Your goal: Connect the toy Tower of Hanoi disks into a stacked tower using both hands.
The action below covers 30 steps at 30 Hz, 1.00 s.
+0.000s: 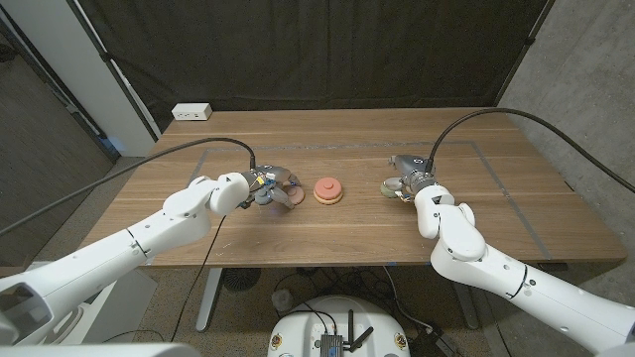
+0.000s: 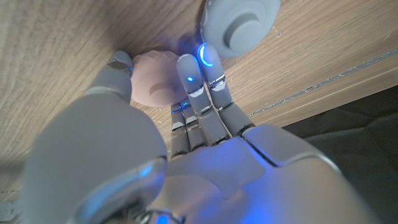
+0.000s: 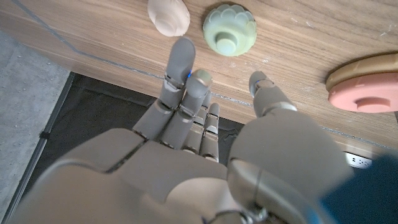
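1. Dark curtains (image 1: 327, 50) hang behind the wooden surface (image 1: 357, 233), and a white power strip (image 1: 191, 112) lies at its far left corner.
2. At the middle of the surface a pink disk (image 1: 328, 187) sits stacked on a tan disk (image 1: 328, 198).
3. Left of that stack, the left hand (image 1: 266, 185) is over the surface. In the left wrist view its fingers (image 2: 200, 84) are at a pale pink scalloped disk (image 2: 151, 82), with the thumb beside that disk and the fingertips close to a grey-blue disk (image 2: 239, 25). Whether the fingers actually grip the pale pink disk cannot be told.
4. Right of the stack, the right hand (image 1: 409, 178) hangs near two small pieces. In the right wrist view its fingers (image 3: 181, 71) are spread and hold nothing; a green scalloped disk (image 3: 229, 29) and a peach dome piece (image 3: 168, 15) lie just beyond the fingertips, apart from them.
5. Grey tape lines (image 1: 501, 174) mark a rectangle on the surface.
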{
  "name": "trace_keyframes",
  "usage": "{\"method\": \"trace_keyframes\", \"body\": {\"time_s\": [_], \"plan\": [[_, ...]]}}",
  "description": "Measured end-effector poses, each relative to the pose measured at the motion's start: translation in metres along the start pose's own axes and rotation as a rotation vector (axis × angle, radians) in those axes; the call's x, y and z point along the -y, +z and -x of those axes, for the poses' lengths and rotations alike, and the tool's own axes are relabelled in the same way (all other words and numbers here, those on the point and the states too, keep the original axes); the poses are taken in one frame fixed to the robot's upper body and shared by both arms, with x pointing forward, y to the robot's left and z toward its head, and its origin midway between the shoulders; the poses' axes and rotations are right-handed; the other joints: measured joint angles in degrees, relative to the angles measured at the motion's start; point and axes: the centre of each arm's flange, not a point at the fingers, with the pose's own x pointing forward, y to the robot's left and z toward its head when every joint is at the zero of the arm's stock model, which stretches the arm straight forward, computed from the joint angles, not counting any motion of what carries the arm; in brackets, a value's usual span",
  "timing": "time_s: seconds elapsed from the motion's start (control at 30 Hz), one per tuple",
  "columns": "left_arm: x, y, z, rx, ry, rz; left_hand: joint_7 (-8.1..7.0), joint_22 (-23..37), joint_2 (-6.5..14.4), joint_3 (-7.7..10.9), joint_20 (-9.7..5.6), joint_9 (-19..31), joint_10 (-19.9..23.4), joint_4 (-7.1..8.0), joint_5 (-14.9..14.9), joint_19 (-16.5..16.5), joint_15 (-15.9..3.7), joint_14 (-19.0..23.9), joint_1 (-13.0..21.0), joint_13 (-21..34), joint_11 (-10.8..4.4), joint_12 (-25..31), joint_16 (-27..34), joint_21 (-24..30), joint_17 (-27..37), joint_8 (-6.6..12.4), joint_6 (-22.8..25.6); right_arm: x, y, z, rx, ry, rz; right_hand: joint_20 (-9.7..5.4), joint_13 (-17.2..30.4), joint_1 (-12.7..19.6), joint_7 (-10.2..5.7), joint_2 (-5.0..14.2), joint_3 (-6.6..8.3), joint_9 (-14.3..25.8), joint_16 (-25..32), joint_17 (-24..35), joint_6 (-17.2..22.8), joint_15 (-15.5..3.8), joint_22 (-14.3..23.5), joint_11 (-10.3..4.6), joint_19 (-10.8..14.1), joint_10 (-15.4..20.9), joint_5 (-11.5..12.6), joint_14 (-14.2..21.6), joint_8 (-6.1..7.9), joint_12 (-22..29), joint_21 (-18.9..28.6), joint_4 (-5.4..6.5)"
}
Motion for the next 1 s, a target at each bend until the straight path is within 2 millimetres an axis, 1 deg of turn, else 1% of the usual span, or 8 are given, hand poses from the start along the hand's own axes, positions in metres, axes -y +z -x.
{"method": "trace_keyframes", "body": {"time_s": [0.17, 0.23, 0.33, 0.63, 0.7, 0.73, 0.87, 1.0], "plan": [[0.001, 0.0, 0.0, -0.005, 0.0, 0.004, -0.19, 0.0, 0.5, 0.55, -0.31, 0.2, 0.7, 0.06, 0.2, 0.3, -0.23, 0.4, 0.5, 0.0, 0.69, 0.1, 0.2, 0.4, 0.2, 0.58, 1.7, -0.002, -0.002, 0.0, -0.002, 0.001, -0.006, 0.0, 0.0, -0.3, 0.0, 0.3, 0.0, 0.0, 0.0, 0.0, 0.0, 0.0, 0.0, 0.0, 0.0, 0.0, 0.0, 0.0, 0.0, 0.0, 0.0, 0.0], [0.001, 0.001, 0.0, -0.006, 0.002, 0.006, -0.2, 0.0, 0.7, 0.55, -0.09, 0.2, 0.9, 0.06, 0.2, 0.5, -0.4, 0.6, 0.8, 0.0, 0.85, 0.7, 0.2, 0.4, 0.2, 0.76, 2.5, -0.002, -0.003, 0.0, -0.002, 0.001, -0.006, 0.0, 0.2, -0.3, 0.0, 0.3, 0.0, 0.0, 0.0, 0.0, 0.0, 0.0, 0.0, 0.0, 0.0, 0.0, 0.0, 0.0, 0.0, 0.0, 0.0, 0.0], [0.0, 0.002, 0.0, -0.007, 0.007, 0.013, -0.22, 0.0, 0.6, 0.85, -0.4, 0.2, 1.2, -0.25, 0.4, 0.8, -0.2, 0.8, 1.4, 0.0, 1.16, 1.1, 0.7, 0.6, 0.2, 0.86, 3.1, -0.002, -0.004, 0.0, -0.004, 0.002, -0.007, 0.0, 0.3, -0.3, 0.0, 0.3, 0.0, 0.0, 0.0, 0.0, 0.0, 0.0, 0.0, -0.21, 0.0, 0.2, 0.0, 0.0, 0.0, 0.0, 0.0, 0.0], [-0.002, 0.0, -0.002, -0.015, 0.029, 0.056, -0.36, 0.3, 0.3, 1.35, -0.31, 0.6, 1.5, -0.25, 0.4, 0.9, -0.48, 1.1, 2.1, 1.3, 1.3, 1.3, 0.7, 0.7, 0.4, 0.98, 3.6, -0.001, -0.005, 0.0, 0.0, 0.001, -0.006, 0.0, 0.3, -0.3, 0.0, 0.3, 0.0, 0.0, -0.7, -0.2, 0.0, 0.0, 0.1, -0.21, 0.0, 0.2, 0.0, 0.0, 0.0, 0.0, 0.0, 0.0], [-0.003, 0.0, -0.002, -0.017, 0.032, 0.062, -0.59, 0.3, 0.2, 1.34, -0.34, 0.6, 1.6, -0.25, 0.4, 1.2, -0.4, 1.2, 2.3, 1.5, 1.45, 1.3, 0.7, 0.7, 0.4, 0.98, 3.9, -0.001, -0.005, 0.0, 0.0, 0.001, -0.006, 0.0, 0.3, -0.3, 0.46, 0.3, 0.0, 0.0, -0.7, -0.1, 0.5, 0.0, 0.2, -0.21, 0.0, 0.2, 0.0, 0.0, 0.0, 0.0, 0.0, 0.0], [-0.003, 0.0, -0.002, -0.018, 0.033, 0.066, -0.6, 0.3, 0.4, 1.34, -0.43, 0.6, 1.7, -0.25, 0.4, 1.2, -0.4, 1.2, 2.9, 1.6, 1.45, 1.3, 0.7, 0.7, 0.4, 0.98, 3.9, -0.001, -0.005, 0.0, 0.001, 0.001, -0.006, 0.0, 0.3, -0.3, 0.53, 0.3, 0.0, 0.0, -0.7, -0.1, 0.5, 0.0, 0.2, -0.21, 0.0, 0.2, 0.0, 0.0, 0.0, 0.0, 0.0, 0.0], [-0.006, -0.002, -0.002, -0.023, 0.037, 0.075, -0.31, 0.5, 0.4, 1.42, -0.43, 0.6, 1.7, -0.17, 0.7, 1.2, -0.7, 1.5, 2.9, 1.6, 1.46, 1.3, 0.7, 0.7, 0.4, 0.98, 4.2, 0.0, -0.006, 0.0, 0.002, -0.001, -0.007, 0.01, 0.2, -0.3, 0.63, 0.3, 0.0, 0.0, -0.7, 0.0, 0.6, 0.0, 0.2, -0.21, 0.0, 0.2, 0.0, 0.0, 0.0, 0.0, 0.0, 0.0], [-0.011, -0.003, -0.002, -0.028, 0.04, 0.077, -0.59, 0.5, 0.8, 1.42, -0.42, 0.7, 1.9, -0.17, 0.7, 1.2, -0.7, 1.5, 3.3, 1.6, 1.26, 1.3, 0.7, 0.7, 0.4, 0.97, 4.5, 0.001, -0.006, 0.0, 0.002, -0.001, -0.009, 0.0, 0.1, -0.3, 0.63, 0.31, 0.0, -0.2, -0.3, 0.3, 0.6, 0.0, 0.2, -0.21, 0.0, 0.2, 0.0, 0.0, 0.0, 0.0, 0.0, 0.0]]}}
